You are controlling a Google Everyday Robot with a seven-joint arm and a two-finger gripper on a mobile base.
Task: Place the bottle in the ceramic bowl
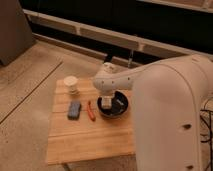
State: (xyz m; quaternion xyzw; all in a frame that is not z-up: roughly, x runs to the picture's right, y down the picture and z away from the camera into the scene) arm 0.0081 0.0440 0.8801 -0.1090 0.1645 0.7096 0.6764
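Observation:
The glossy black ceramic bowl (pixel 117 106) sits on the wooden table (pixel 85 140), right of centre. My gripper (pixel 106 101) hangs from the white arm and reaches down into the left part of the bowl. A small whitish shape at its tip, which looks like the bottle (pixel 106 104), is low over or inside the bowl. The arm hides how the gripper meets it, and I cannot tell whether it rests on the bowl's bottom.
A cream cup (pixel 71 85) stands at the table's back left. A blue-grey oblong object (pixel 74 110) and a thin red-orange object (pixel 91 111) lie left of the bowl. The bulky white arm (pixel 170 115) covers the table's right side. A speckled floor surrounds the table.

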